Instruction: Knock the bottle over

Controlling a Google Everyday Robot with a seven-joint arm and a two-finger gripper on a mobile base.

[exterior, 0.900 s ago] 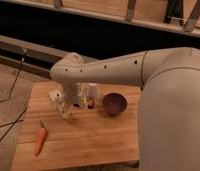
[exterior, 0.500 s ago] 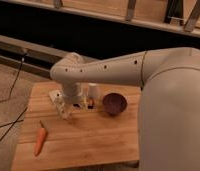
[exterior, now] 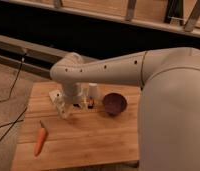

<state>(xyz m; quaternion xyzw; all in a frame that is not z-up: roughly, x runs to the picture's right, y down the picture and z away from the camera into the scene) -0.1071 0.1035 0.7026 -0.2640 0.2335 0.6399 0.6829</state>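
My gripper (exterior: 64,104) hangs low over the wooden table (exterior: 83,147), near the upright white bottle (exterior: 93,91) (spread or closed, I cannot tell); a carrot (exterior: 39,141) lies well apart.

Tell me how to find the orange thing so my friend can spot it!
Start at the wooden table. Look at its left side nearest the camera, in front of the end effector, which hangs low over the table's back left. There lies a carrot, the only long orange thing, unlike the round dark bowl.
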